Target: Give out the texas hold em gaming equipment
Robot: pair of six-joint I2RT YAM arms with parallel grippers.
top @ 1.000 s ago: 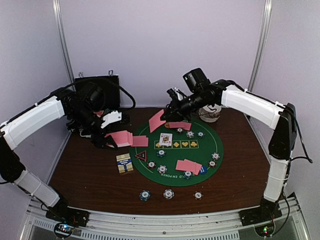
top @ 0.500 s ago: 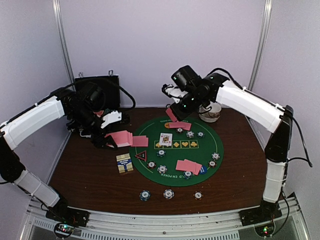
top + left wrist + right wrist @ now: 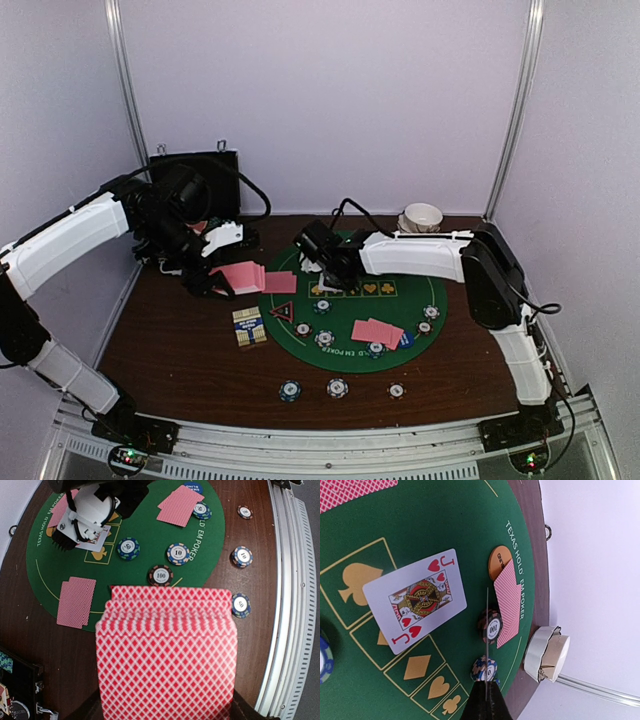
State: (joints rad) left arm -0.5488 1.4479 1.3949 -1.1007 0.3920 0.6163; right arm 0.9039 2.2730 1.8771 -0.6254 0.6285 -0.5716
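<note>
My left gripper [image 3: 222,280] grips a fanned deck of pink-backed cards [image 3: 165,650], held above the table left of the green mat [image 3: 440,300]; its fingers are hidden under the cards. My right gripper [image 3: 486,687] is shut on a single card [image 3: 486,630] seen edge-on, low over the mat [image 3: 450,525] beside a face-up jack of hearts [image 3: 415,600]. An orange disc button [image 3: 500,562], a face-down card pair [image 3: 510,605] and two chips [image 3: 491,626] lie just beyond. The triangle marker [image 3: 282,311] and blue button [image 3: 405,340] lie on the mat.
Three chips [image 3: 337,387] lie on the brown table in front of the mat. A card box [image 3: 249,326] lies left of the mat. The black case [image 3: 195,180] stands at the back left and the white bowls [image 3: 422,217] at the back right.
My right arm has swung down from above the mat's far edge to low over the mat's left centre, still holding its card. The left arm has not moved.
</note>
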